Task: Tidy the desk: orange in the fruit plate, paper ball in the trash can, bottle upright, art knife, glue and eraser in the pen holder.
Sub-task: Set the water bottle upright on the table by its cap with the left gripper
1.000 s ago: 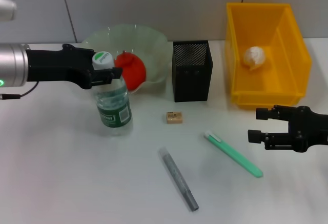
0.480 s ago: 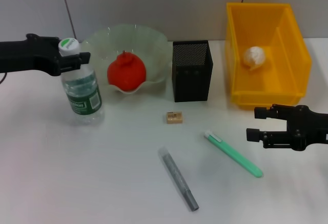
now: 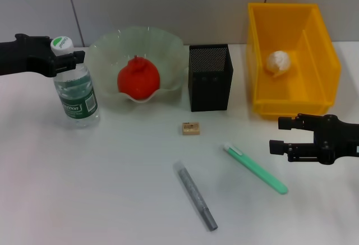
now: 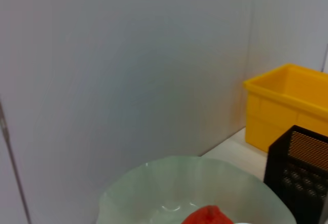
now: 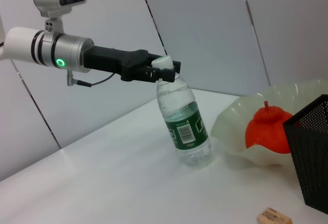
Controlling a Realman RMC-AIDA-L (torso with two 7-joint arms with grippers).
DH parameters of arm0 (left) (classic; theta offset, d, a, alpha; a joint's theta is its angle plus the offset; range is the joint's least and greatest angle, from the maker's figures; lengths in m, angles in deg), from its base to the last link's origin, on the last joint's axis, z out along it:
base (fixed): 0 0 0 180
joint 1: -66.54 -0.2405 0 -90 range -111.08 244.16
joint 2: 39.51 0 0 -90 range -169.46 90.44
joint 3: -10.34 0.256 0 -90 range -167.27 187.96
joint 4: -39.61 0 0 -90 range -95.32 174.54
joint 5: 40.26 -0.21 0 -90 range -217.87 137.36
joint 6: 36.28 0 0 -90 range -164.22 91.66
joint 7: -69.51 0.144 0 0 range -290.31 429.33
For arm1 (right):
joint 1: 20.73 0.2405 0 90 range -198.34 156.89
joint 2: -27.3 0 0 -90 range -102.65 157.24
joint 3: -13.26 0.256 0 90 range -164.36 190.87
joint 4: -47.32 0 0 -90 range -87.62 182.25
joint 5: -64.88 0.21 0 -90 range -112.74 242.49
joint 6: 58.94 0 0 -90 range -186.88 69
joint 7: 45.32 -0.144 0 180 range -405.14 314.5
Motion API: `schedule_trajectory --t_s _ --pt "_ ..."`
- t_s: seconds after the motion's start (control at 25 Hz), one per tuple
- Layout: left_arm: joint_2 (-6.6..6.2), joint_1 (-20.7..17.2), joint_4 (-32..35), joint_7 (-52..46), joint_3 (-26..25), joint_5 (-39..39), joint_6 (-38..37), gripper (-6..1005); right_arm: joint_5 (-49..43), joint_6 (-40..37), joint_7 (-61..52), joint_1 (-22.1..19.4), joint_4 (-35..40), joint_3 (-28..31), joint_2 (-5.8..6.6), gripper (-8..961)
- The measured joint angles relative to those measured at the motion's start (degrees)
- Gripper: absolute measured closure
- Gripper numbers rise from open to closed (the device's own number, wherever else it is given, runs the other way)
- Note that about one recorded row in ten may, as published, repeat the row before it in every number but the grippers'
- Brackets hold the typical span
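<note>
Left hand clamped on bottle neck, keeping it upright beside fruit plate. Right hand waited, fingers apart, near green knife.

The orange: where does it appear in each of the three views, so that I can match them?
Head view: the orange lies in the fruit plate, between the bottle and the pen holder.
Left wrist view: only its red top shows, at the picture's edge.
Right wrist view: in the plate, beside the pen holder.
Shared landmark: the pen holder.
</note>
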Motion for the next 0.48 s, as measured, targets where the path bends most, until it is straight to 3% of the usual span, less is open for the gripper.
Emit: schedule_trajectory --t_s 0.48 --pt "0.37 0.04 -0.71 -0.01 0.27 -0.04 0.99 544 -0.12 0.00 -0.34 0.22 0.09 -0.35 0.18 115"
